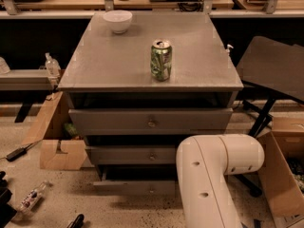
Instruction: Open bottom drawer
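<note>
From my station, the tabletop (114, 65) reads as smooth matt grey with a faint sheen. The bottom drawer (128, 187) has the same flat painted-looking grey front. The top drawer's knob (151, 124) glints like brass. The can (161, 60) is glossy metal with green print, and the bowl (118, 21) looks white, smooth and glazed. The cardboard box (52, 156) at lower left is dull brown, and the floor (71, 201) looks rough and speckled. At lower right the arm (209, 184) has a smooth cream plastic shell; the gripper is outside the frame.

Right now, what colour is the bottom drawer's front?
The bottom drawer is plain grey, camera view; gripper out of view, only the arm shows.
</note>
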`<state>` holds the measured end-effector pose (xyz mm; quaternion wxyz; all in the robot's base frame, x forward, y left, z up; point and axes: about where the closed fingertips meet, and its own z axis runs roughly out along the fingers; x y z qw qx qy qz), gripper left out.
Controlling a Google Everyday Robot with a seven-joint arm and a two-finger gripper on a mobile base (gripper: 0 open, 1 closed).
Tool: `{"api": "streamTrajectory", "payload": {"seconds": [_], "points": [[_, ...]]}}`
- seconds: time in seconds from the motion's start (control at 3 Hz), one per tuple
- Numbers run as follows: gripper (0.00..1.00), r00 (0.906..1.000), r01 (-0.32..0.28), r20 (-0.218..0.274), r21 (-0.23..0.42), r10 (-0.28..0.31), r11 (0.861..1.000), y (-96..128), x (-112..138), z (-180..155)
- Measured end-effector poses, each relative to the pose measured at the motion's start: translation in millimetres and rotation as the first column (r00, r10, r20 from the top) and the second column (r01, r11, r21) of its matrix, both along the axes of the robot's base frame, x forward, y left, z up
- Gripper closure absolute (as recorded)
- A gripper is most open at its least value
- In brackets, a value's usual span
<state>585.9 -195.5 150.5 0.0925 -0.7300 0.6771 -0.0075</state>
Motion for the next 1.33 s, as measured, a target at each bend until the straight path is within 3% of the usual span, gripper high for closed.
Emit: {"api": "streamTrajectory", "payload": {"seconds": [1.33], "points": [[1.0, 1.0, 0.0, 0.0, 0.0, 0.0, 1.0, 0.0, 0.0, 0.0]]}}
